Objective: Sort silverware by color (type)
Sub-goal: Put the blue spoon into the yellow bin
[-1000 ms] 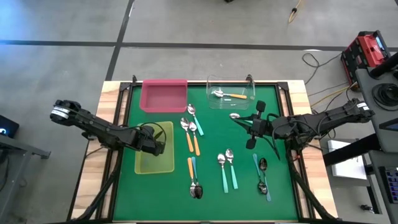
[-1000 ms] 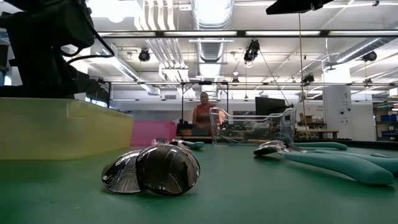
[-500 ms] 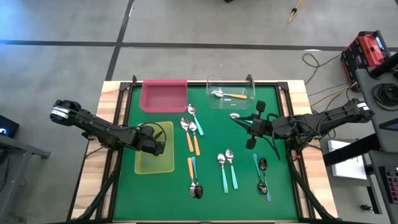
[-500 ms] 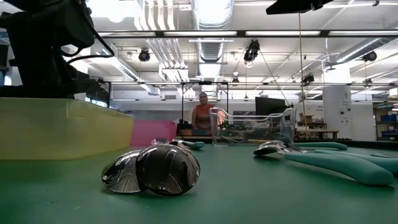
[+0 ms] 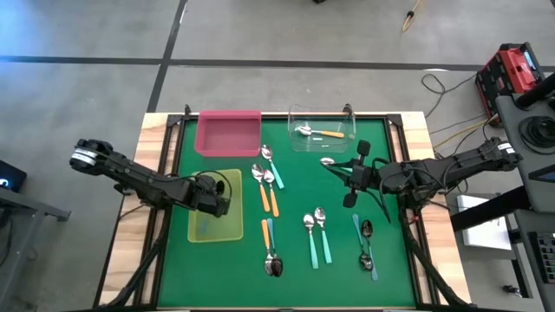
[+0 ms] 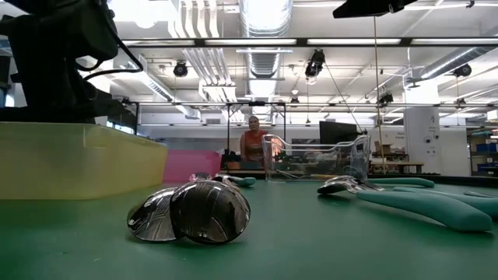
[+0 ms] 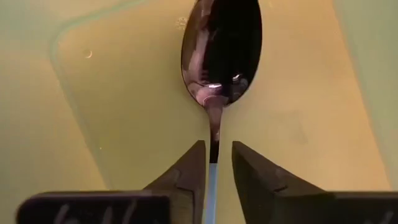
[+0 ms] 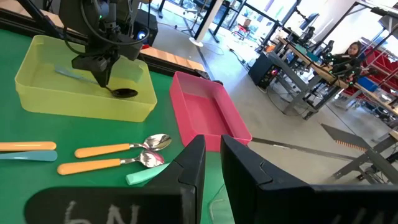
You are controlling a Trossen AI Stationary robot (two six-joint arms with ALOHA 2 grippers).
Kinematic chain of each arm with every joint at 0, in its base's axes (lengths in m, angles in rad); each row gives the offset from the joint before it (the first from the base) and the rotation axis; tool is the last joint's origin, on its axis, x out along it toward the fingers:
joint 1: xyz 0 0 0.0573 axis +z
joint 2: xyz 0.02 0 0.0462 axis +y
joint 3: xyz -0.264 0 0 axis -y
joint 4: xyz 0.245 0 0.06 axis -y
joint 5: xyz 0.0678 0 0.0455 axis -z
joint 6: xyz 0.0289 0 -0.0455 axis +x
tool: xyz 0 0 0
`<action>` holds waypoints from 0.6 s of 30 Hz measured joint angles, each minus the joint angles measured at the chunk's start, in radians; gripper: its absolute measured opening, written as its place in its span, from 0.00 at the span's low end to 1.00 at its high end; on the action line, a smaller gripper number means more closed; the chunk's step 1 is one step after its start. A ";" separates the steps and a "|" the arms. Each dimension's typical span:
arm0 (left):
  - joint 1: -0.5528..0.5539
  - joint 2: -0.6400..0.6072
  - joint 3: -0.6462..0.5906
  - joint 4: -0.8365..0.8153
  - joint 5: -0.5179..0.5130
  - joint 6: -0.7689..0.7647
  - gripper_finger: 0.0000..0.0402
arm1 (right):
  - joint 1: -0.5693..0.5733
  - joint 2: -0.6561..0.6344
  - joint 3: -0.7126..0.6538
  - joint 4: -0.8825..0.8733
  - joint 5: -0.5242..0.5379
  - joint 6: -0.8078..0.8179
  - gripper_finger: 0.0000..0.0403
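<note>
Since a second ago the left gripper [image 7: 216, 167] has eased apart slightly; its fingers flank the light-blue spoon [image 7: 219, 56], in the yellow-green tray [image 5: 227, 227] at lower left. The right gripper [image 8: 212, 163], fingers narrowly apart and empty, hovers right of centre.

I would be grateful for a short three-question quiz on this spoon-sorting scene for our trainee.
1. True or false: the clear tray holds an orange-handled spoon.
2. The left tool is above which of these? A) pink tray B) bare green mat C) yellow-green tray
3. What colour is the handle of the spoon at the left tool?

Key: 1 true; 2 C; 3 light blue.
</note>
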 joint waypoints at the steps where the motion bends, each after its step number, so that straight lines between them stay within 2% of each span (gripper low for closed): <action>1: 0.000 0.000 0.000 0.000 0.000 0.004 0.18 | 0.000 0.000 0.000 0.000 0.000 0.000 0.11; 5: 0.000 -0.001 0.036 -0.028 0.001 0.058 0.23 | 0.000 0.000 0.000 0.000 0.000 0.000 0.11; 9: 0.000 -0.001 0.113 -0.127 -0.009 0.128 0.26 | 0.000 0.000 0.000 0.000 0.000 0.000 0.11; 13: 0.000 -0.002 0.203 -0.236 -0.067 0.218 0.26 | 0.000 0.000 0.000 0.001 0.000 0.000 0.11; 18: 0.004 -0.003 0.305 -0.242 -0.077 0.410 0.22 | 0.000 0.000 0.000 0.001 0.000 0.000 0.11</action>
